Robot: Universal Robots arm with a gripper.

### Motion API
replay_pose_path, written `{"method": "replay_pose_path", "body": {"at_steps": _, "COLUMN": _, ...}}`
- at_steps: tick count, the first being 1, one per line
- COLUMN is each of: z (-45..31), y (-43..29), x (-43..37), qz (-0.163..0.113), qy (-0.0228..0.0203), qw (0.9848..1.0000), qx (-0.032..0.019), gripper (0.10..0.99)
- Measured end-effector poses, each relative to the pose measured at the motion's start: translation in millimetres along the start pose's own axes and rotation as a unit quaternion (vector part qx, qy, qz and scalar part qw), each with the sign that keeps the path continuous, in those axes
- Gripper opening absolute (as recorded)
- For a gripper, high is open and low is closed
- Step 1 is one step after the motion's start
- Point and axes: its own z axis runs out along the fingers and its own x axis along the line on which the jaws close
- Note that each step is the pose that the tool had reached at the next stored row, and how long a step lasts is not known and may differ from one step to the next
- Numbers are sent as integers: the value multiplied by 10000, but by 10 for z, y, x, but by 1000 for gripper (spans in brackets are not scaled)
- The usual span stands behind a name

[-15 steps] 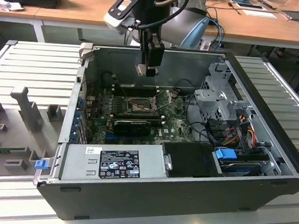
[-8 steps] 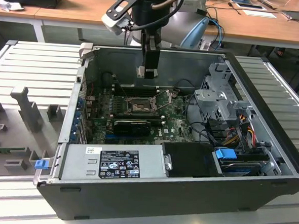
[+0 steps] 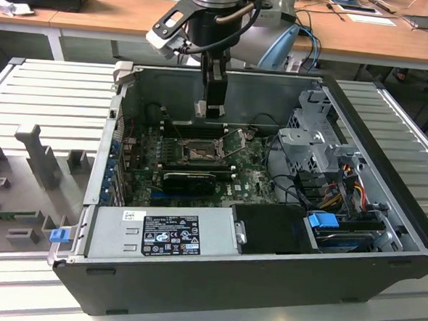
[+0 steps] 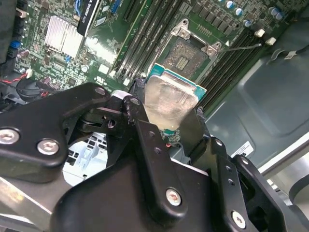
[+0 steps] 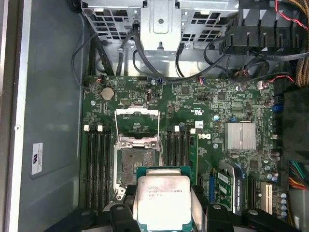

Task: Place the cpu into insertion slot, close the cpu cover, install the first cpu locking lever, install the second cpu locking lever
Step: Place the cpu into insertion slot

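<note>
My gripper [image 5: 166,215] is shut on the cpu [image 5: 161,198], a flat square chip with a silver-grey top and green edge, held by two opposite sides. In the second wrist view the cpu [image 4: 169,99] sits between the black fingers [image 4: 141,121], above the board and short of the insertion slot [image 4: 186,55]. The insertion slot [image 5: 133,162] lies bare and dark, with nothing in it. The cpu cover [image 5: 136,121], a thin metal frame, is swung open beside it. In the exterior view the gripper [image 3: 215,110] hangs inside the case, above the far side of the insertion slot [image 3: 198,154].
Long black memory slots [image 5: 96,164] flank the socket on both sides. A black card [image 3: 189,179], a power supply [image 3: 169,234] and a drive cage [image 3: 310,137] with cables [image 3: 343,183] crowd the case. The case walls [image 3: 277,84] stand close behind the gripper.
</note>
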Motion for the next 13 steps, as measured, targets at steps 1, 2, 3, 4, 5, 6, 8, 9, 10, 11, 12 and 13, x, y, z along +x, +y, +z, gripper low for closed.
{"method": "replay_pose_path", "body": {"at_steps": 1, "z": 10, "y": 0, "x": 0, "qz": 0, "qy": 0, "qw": 10000, "qx": 0, "gripper": 529}}
{"method": "replay_pose_path", "body": {"at_steps": 2, "z": 22, "y": -2, "x": 0, "qz": 0, "qy": -1, "qw": 10000, "qx": 0, "gripper": 529}}
{"method": "replay_pose_path", "body": {"at_steps": 3, "z": 35, "y": -3, "x": 0, "qz": 1, "qy": 0, "qw": 10000, "qx": 2, "gripper": 529}}
{"method": "replay_pose_path", "body": {"at_steps": 4, "z": 52, "y": -4, "x": 0, "qz": 1, "qy": 0, "qw": 10000, "qx": 3, "gripper": 529}}
{"method": "replay_pose_path", "body": {"at_steps": 5, "z": 63, "y": -3, "x": 0, "qz": 0, "qy": -1, "qw": 10000, "qx": 4, "gripper": 529}}
{"method": "replay_pose_path", "body": {"at_steps": 6, "z": 76, "y": -1, "x": 0, "qz": 0, "qy": -1, "qw": 10000, "qx": 3, "gripper": 529}}
{"method": "replay_pose_path", "body": {"at_steps": 8, "z": 120, "y": -4, "x": 0, "qz": 1, "qy": 2, "qw": 10000, "qx": 1, "gripper": 529}}
{"method": "replay_pose_path", "body": {"at_steps": 9, "z": 138, "y": -3, "x": 1, "qz": 1, "qy": 2, "qw": 10000, "qx": 1, "gripper": 529}}
{"method": "replay_pose_path", "body": {"at_steps": 10, "z": 186, "y": -6, "x": 1, "qz": 1, "qy": 2, "qw": 10000, "qx": 1, "gripper": 529}}
{"method": "replay_pose_path", "body": {"at_steps": 11, "z": 222, "y": -8, "x": 5, "qz": 0, "qy": 2, "qw": 10000, "qx": 1, "gripper": 529}}
{"method": "replay_pose_path", "body": {"at_steps": 12, "z": 250, "y": -10, "x": 6, "qz": -1, "qy": 3, "qw": 10000, "qx": 1, "gripper": 529}}
{"method": "replay_pose_path", "body": {"at_steps": 13, "z": 283, "y": -13, "x": 7, "qz": 2, "qy": 12, "qw": 10000, "qx": 1, "gripper": 529}}
